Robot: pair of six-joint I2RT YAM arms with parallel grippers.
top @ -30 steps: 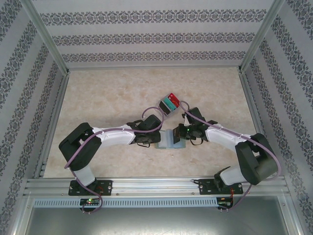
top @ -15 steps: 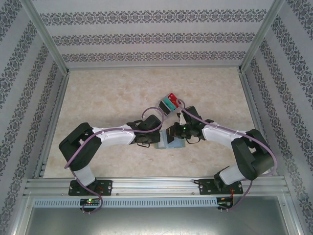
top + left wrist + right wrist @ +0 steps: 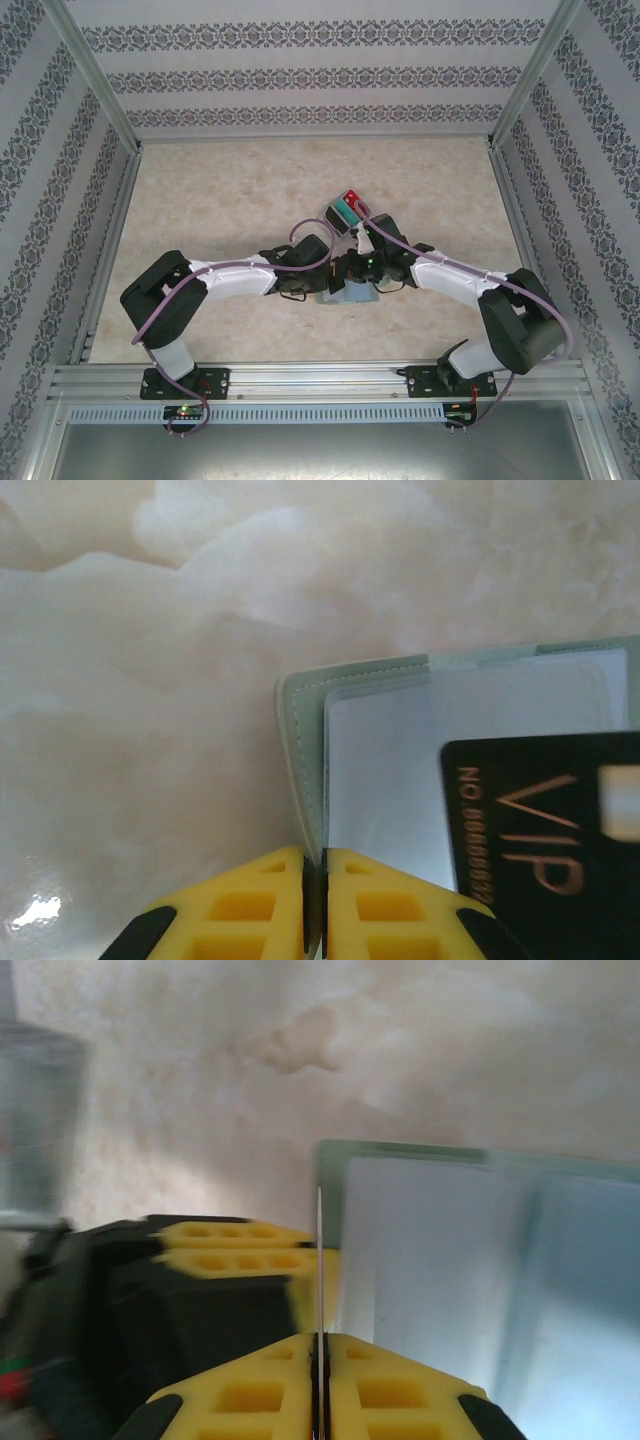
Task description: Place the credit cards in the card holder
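While the left claw (image 3: 314, 868) pins the holder (image 3: 303, 742), a box (image 3: 346, 211) neighbours.

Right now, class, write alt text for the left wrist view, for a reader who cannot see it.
The left gripper, yellow-fingered, is shut on an edge of an open grey-green card holder above a pale marbled table. A black card lettered VIP in copper overlaps the holder's clear pocket at the right.

**Views meet at the card holder (image 3: 350, 294)**

The desk (image 3: 250, 190) is viewed from high behind the arm bases (image 3: 185, 383), the card holder near centre. Both wrist views are taken close against that holder, past yellow fingertips (image 3: 265, 885).
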